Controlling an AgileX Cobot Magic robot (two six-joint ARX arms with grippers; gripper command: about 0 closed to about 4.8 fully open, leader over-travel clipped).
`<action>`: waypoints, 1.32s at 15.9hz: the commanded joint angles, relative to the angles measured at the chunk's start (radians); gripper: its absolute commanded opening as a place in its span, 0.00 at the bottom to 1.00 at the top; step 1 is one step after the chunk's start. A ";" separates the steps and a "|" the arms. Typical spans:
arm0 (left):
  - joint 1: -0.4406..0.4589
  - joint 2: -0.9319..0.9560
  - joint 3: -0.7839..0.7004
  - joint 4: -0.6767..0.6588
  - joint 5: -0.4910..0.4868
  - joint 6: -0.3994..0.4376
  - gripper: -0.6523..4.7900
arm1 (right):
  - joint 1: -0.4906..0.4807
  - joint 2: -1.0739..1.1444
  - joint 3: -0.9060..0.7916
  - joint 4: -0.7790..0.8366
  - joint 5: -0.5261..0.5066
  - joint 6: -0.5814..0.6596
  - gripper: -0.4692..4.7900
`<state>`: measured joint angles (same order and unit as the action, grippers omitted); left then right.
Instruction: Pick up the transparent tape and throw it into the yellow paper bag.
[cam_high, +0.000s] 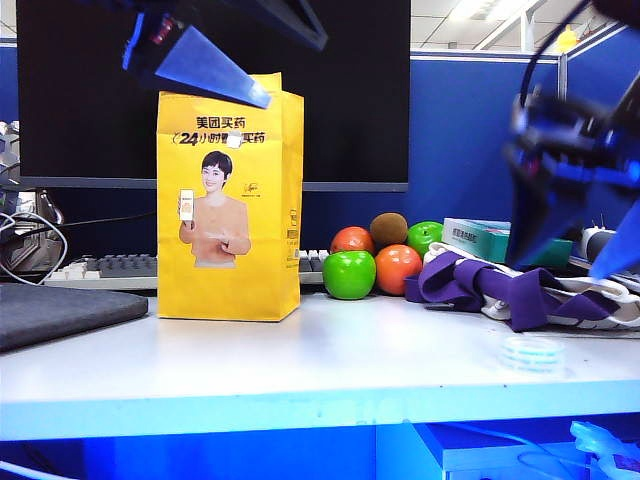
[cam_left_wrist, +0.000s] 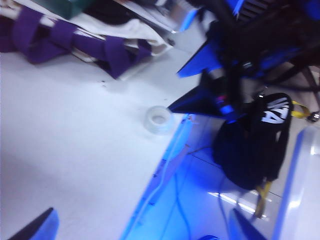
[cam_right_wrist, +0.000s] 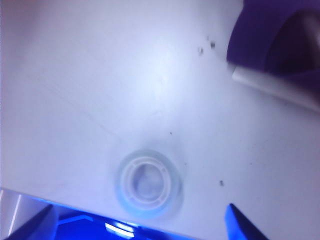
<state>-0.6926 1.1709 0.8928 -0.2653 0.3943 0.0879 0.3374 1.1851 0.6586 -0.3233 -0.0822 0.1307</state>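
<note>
Exterior view, starting nearest the camera: the small round roll of clear transparent tape (cam_high: 533, 353) lies flat on the white table (cam_high: 300, 365) at lower right of the frame, close to the front edge. Its hole faces straight up, so there's no real long axis, just a flat ring.

Right gripper (cam_high: 570, 262) hangs above it at right, blue fingers spread wide with nothing between them. The right wrist view shows the tape (cam_right_wrist: 146, 184) sitting between the two fingertips, so the lineup looks decent.

My guess for doing the pick well: come straight down, straddle the ring across its width and close low, since it's thin and slippery-looking.

Farther back, the tall bright yellow paper bag (cam_high: 230, 205) stands upright at centre-left, well apart from the tape. Left gripper (cam_high: 215, 75) hovers at the bag's top, upper left; its wrist view shows the tips wide apart and empty.
</note>
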 joint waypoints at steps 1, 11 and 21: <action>-0.001 0.026 0.005 0.017 0.036 -0.026 1.00 | 0.001 0.102 0.005 0.045 -0.031 -0.007 1.00; -0.001 0.060 0.005 0.020 0.037 -0.043 1.00 | 0.002 0.252 0.008 0.119 -0.026 -0.003 1.00; 0.000 0.060 0.005 0.020 0.036 -0.043 1.00 | 0.002 0.252 0.008 0.096 -0.026 0.001 0.62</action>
<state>-0.6926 1.2331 0.8936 -0.2584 0.4271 0.0479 0.3382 1.4376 0.6636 -0.2272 -0.1066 0.1299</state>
